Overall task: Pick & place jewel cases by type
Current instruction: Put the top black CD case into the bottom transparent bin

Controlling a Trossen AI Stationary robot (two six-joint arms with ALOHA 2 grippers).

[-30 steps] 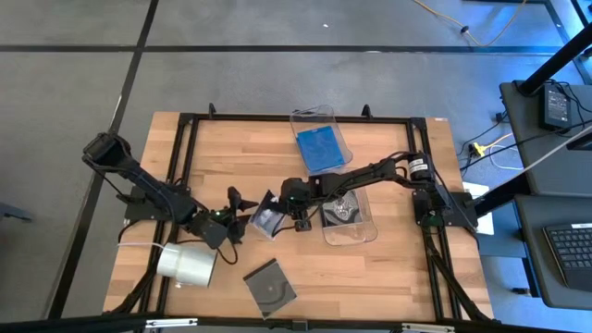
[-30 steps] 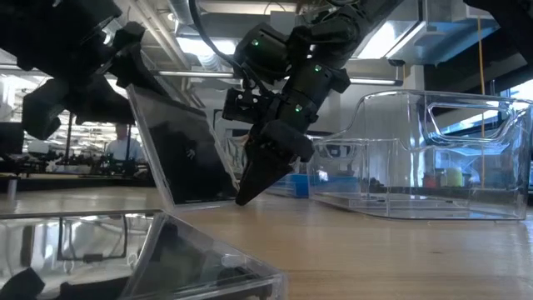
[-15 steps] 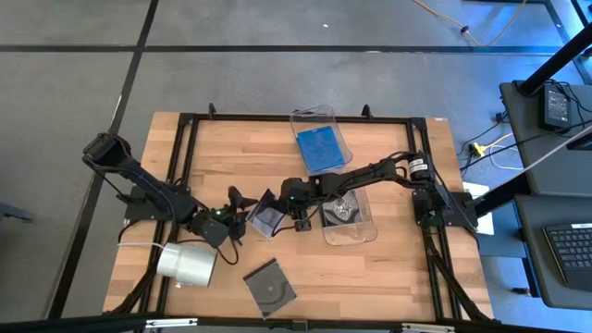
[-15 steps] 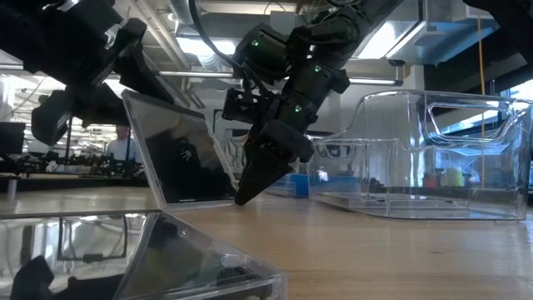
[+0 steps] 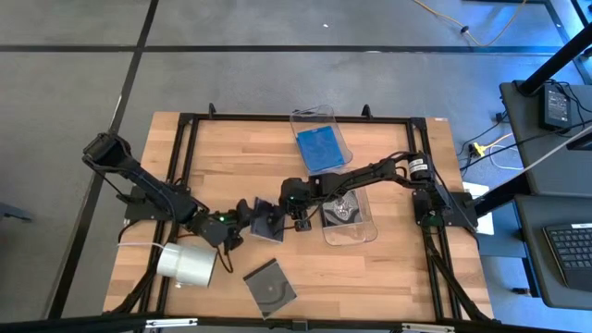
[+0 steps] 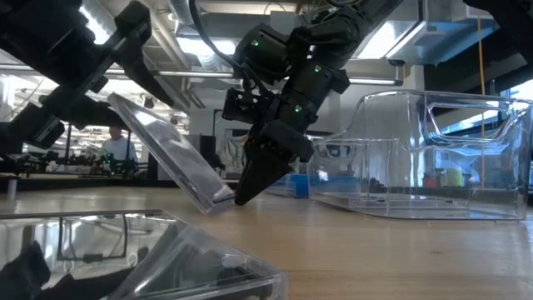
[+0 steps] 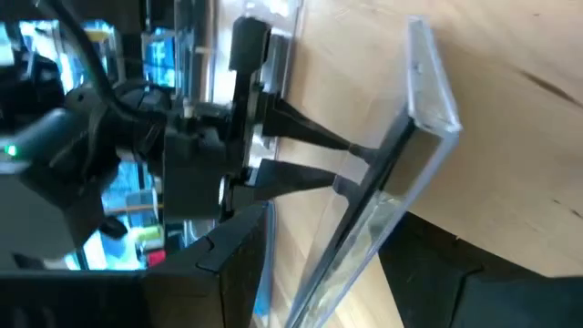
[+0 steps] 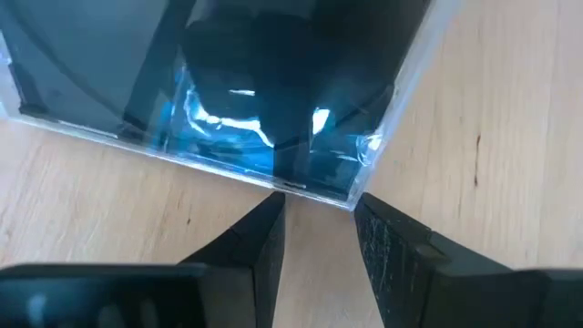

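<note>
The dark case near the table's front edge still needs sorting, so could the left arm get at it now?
Probably not yet: the left gripper fingers are occupied with the tilted case. The dark case itself lies uncovered.

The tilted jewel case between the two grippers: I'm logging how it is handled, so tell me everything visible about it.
The tilted jewel case is a thin, square, clear plastic case with a dark inside. It leans steeply, its lower edge on the wooden table mid-table. The right gripper meets its lower corner with slightly parted fingers. The left gripper reaches over its upper part; whether it grips is unclear.
</note>
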